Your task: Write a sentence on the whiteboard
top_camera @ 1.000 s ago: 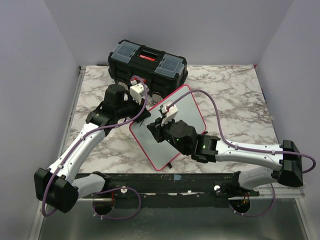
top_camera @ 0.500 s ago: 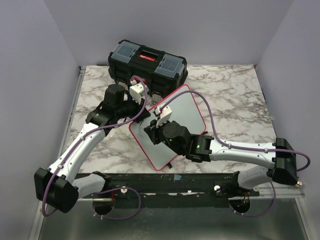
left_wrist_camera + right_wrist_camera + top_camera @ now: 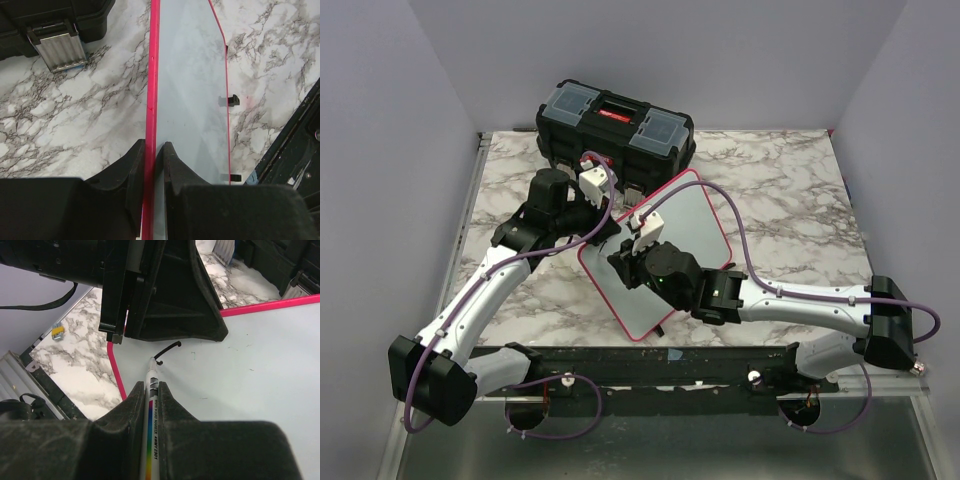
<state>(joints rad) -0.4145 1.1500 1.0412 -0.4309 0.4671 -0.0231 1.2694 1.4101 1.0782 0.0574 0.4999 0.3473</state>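
Right arm reached farther left since a second ago | right gripper clamps marker, tip at black stroke on whiteboard | left gripper pinches its red rim

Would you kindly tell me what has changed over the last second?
The right gripper, shut on the marker, moved slightly left at the whiteboard. The left gripper stayed clamped on the board's rim; the toolbox did not move.
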